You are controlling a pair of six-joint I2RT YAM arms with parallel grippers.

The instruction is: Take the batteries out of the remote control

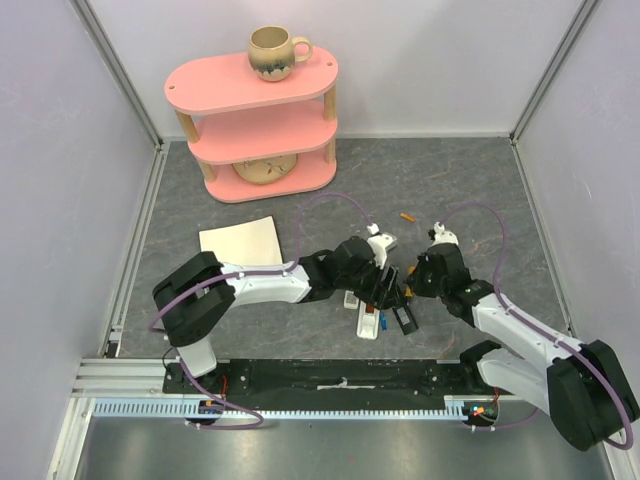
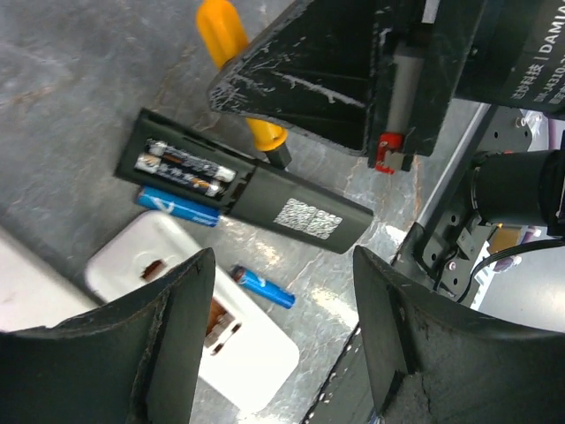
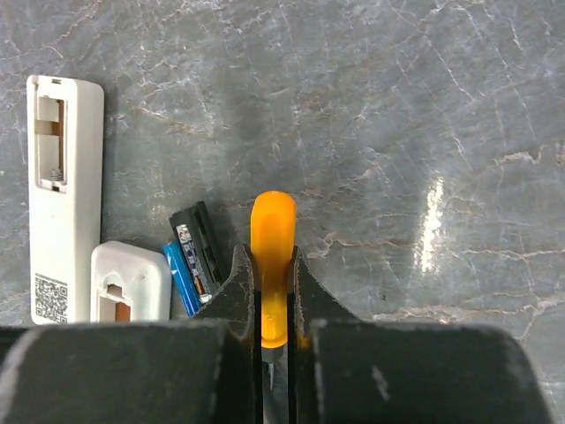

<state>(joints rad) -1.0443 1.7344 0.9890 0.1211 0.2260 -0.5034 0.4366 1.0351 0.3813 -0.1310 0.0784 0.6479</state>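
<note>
Pinching the orange screwdriver (image 3: 273, 221) by its handle, the right claw (image 3: 274, 258) is clamped tight; the left claw (image 2: 284, 265) hangs spread. Below it, mid-frame, a black remote (image 2: 305, 214) lies on the tabletop (image 2: 71, 79), two batteries (image 2: 183, 170) in its open bay, a blue battery (image 2: 177, 205) touching its side. Light, rigid, slick cells will likely roll; grip mid-barrel.

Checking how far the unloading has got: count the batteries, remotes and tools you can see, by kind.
Blue batteries lying loose: 2
Dark batteries inside the black remote: 2
Black remote: 1
White remotes: 2
Orange-handled screwdriver: 1
Total: 8
</note>
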